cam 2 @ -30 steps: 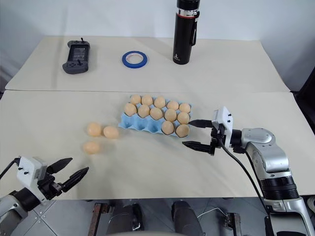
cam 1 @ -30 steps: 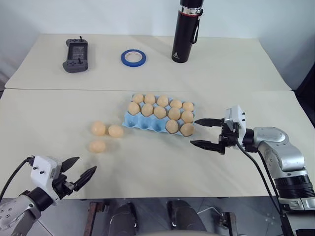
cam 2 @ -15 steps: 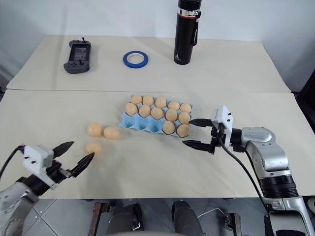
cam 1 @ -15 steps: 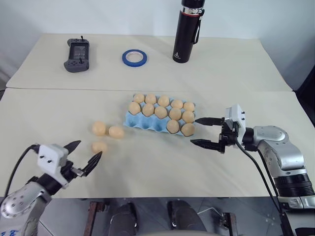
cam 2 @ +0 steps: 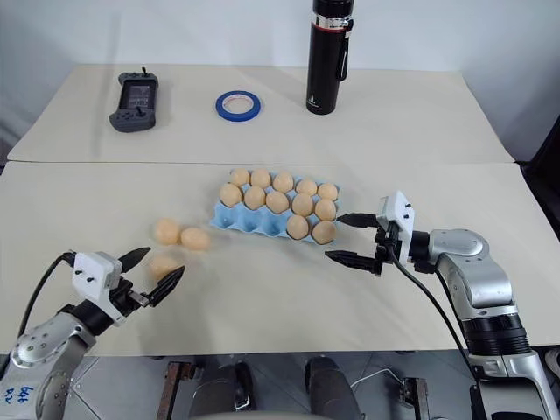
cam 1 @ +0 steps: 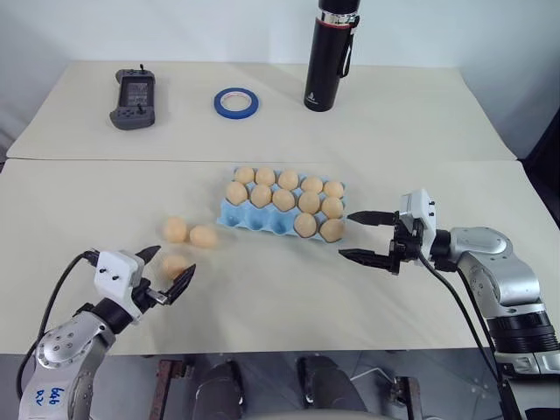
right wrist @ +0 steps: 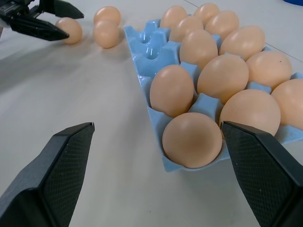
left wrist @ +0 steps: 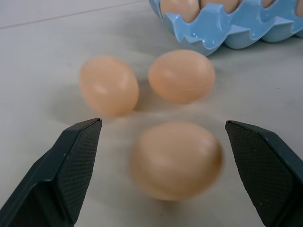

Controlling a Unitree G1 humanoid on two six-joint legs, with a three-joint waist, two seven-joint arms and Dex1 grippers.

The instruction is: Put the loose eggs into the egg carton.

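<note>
Left gripper (cam 1: 166, 271) has advanced, open, flanking nearest loose egg (left wrist: 176, 159).

Head pair looks forward and down over the whole bench (cam 1: 280, 315), left arm at the left, right arm at the right; both eyes share that scene, barely offset; left wrist camera sits low and very close, looking along its own open jaws at the three loose eggs (left wrist: 176, 158) with a corner of the egg carton (left wrist: 222, 28) beyond; right wrist camera, close too, faces across the carton, sharing those same eggs.
</note>
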